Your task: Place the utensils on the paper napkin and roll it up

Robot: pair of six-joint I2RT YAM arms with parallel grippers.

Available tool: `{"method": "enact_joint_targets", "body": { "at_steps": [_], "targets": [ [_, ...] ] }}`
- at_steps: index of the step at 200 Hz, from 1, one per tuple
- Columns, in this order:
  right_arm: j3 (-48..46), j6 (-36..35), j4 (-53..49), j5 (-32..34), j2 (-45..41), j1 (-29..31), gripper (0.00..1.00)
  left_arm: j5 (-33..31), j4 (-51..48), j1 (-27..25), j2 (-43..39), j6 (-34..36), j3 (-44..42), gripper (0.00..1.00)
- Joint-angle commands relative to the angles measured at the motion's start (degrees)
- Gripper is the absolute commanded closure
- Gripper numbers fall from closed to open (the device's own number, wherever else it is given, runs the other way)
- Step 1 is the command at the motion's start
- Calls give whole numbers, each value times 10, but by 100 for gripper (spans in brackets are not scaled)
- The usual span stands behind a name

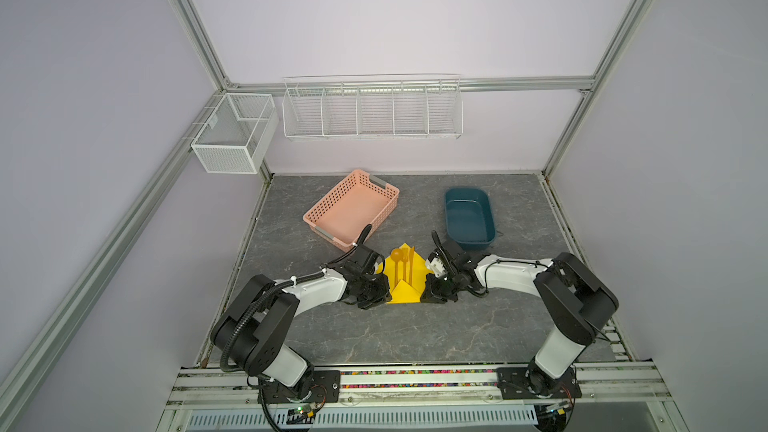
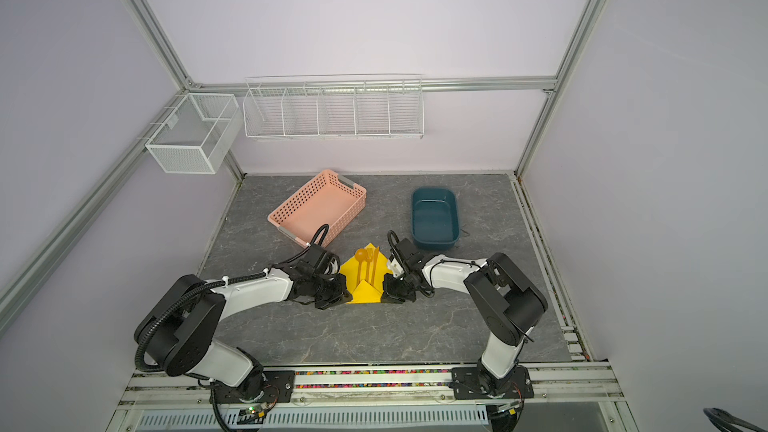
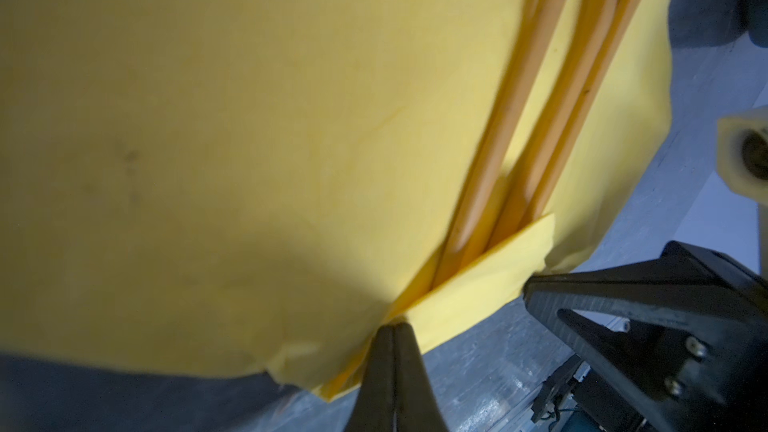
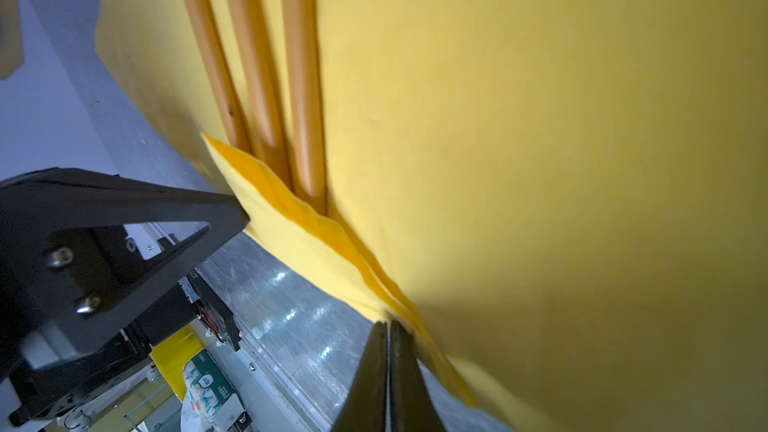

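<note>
At the near edge of the paper napkin (image 1: pixel 405 295), both sets of jaws are pinched tight on the yellow sheet. The left gripper (image 3: pixel 392 336) bites the folded hem at one end and the right gripper (image 4: pixel 388 328) at the other, as each wrist view shows. Between them the hem is turned up as a small flap over the handle ends of the utensils (image 1: pixel 404 268). The spoon (image 1: pixel 397 253), fork (image 1: pixel 404 252) and knife (image 1: pixel 411 259) lie side by side along the middle of the sheet, heads toward its far corner. Trouble would likely start at those pinches: the paper is thin, so if the arms draw apart or advance unevenly it may tear at the fingertips, or the roll may skew into a cone. A loose first turn could let the smooth handles slide out of the flap, or let the pieces fan apart. Lifting the hem too high might drag the whole sheet across the table (image 1: pixel 374 334) rather than roll it. Farther off, the pink basket (image 1: pixel 351 209) and blue tub (image 1: pixel 469 218) stand well apart and seem no obstacle.
</note>
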Motion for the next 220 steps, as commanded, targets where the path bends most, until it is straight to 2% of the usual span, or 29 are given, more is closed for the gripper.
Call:
{"method": "enact_joint_targets", "body": {
  "at_steps": [1, 56, 85, 111, 163, 220],
  "targets": [
    [-34, -15, -54, 35, -6, -14, 90, -23, -34, -2, 2, 8, 7, 100],
    [-44, -33, -113, 76, -74, -33, 90, -8, -23, -2, 6, 10, 11, 100],
    [-21, -34, -80, 25, -111, -16, 87, 3, -12, -2, 2, 7, 11, 100],
    [36, -43, -70, -34, -61, 19, 85, 7, -9, -3, 5, 7, 16, 100],
    [53, -9, -55, 0, 0, 27, 87, -3, -22, -2, -16, 7, 28, 100],
    [51, -11, -29, -18, 34, 17, 87, 0, -28, -2, -20, 7, 27, 100]
  ]
}}
